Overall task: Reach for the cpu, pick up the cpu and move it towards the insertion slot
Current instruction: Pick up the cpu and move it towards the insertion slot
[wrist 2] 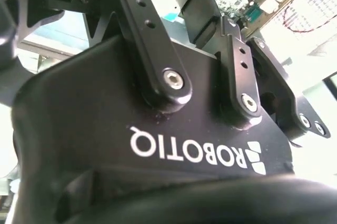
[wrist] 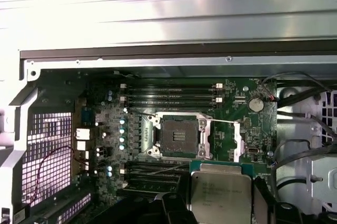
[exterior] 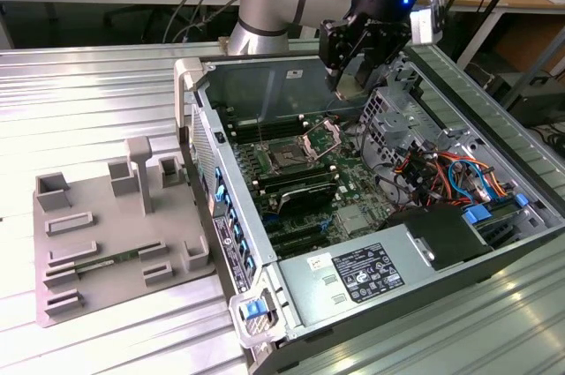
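Tool (exterior: 350,75) hangs above insertion slot (wrist: 179,134), gripping cpu (wrist: 220,197).

cpu (wrist: 220,196) lower edge cut off

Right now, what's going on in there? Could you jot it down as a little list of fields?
Setting: open computer case on a metal table
Claw: above the motherboard, shut on the cpu
Cpu: silver top up, held between the fingers
Insertion slot: bracket flipped open, socket bare
Gap: cpu still apart from the slot
Grey fixture tray: on the exterior view's left
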You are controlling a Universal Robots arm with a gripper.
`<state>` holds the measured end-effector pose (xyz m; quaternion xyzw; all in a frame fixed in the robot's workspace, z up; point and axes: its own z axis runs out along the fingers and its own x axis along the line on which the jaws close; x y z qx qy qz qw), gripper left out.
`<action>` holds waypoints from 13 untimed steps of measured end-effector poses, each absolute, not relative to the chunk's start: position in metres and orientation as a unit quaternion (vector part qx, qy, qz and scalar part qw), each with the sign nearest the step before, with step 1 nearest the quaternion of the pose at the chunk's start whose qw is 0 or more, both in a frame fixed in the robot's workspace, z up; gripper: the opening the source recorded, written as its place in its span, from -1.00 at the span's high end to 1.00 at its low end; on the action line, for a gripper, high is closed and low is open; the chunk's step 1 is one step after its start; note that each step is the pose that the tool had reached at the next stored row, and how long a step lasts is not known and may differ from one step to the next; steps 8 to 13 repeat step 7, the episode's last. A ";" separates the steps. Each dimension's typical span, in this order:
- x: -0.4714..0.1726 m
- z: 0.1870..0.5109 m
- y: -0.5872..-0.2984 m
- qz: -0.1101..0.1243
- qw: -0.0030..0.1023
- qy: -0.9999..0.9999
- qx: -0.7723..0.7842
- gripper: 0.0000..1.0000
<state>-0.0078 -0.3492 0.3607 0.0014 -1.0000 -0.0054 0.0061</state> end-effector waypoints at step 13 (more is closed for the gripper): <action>-0.008 0.360 -0.349 -0.005 0.006 -1.000 -0.001 -0.10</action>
